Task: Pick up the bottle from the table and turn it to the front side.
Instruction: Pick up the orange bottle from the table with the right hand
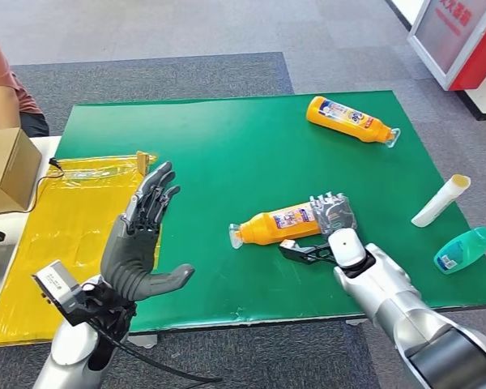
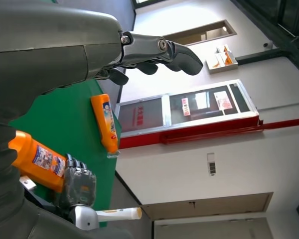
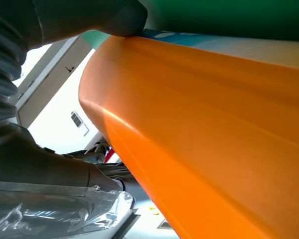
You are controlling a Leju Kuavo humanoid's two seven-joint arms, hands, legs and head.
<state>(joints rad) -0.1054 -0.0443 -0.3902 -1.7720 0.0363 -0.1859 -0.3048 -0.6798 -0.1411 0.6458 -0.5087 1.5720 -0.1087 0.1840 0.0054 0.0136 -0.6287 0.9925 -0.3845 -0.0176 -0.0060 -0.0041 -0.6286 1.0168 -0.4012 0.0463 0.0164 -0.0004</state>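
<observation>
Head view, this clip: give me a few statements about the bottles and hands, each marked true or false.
1. The right hand is at the base end of the near orange bottle. True.
2. The left hand holds a bottle. False: it is raised with fingers apart, holding nothing.
3. A second orange bottle lies near the far edge of the green mat. True.
4. The teal bottle stands upright. False: it lies on its side at the mat's right edge.
5. The white tube lies between the two orange bottles. False: it lies at the right edge, beside the teal bottle.
</observation>
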